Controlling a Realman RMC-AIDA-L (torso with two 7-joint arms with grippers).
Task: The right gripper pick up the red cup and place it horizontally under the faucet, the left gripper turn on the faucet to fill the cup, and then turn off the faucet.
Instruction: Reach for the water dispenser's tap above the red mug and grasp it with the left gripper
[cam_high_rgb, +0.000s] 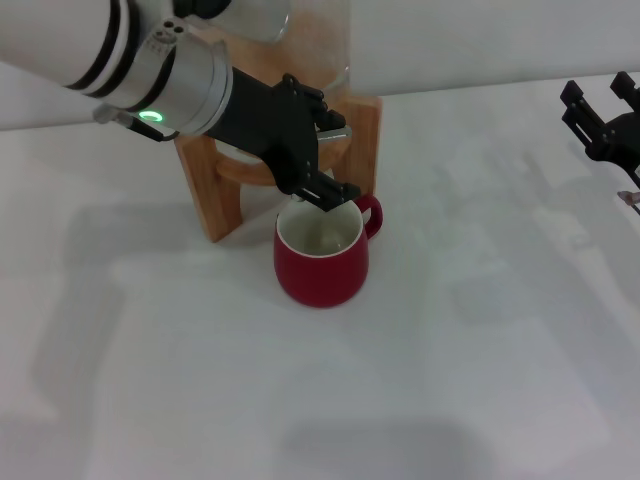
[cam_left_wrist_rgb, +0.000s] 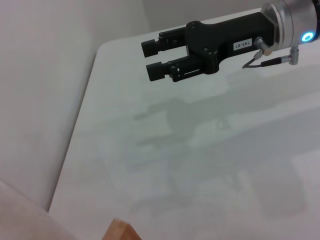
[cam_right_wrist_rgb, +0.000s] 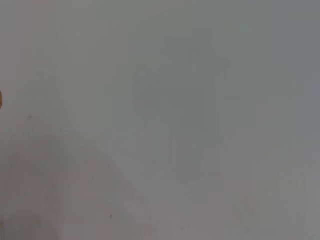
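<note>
Red cup (cam_high_rgb: 321, 258) stood upright under the faucet (cam_high_rgb: 335, 131) at frame centre — left pincer (cam_high_rgb: 325, 190) on the lever, grip unclear; probably filling, closing next.

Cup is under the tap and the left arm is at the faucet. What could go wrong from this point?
The left tool hangs just above the rim of the red cup; swinging the faucet lever could knock the cup off line. The cup's rim barely reaches the wooden stand, so water may miss. The right tool is parked far right, too distant to steady it.

Cup (cam_high_rgb: 321, 262) upright on the table (cam_high_rgb: 480, 350), before the wooden stand (cam_high_rgb: 215, 190); right gripper (cam_high_rgb: 600, 105) well to its right.
</note>
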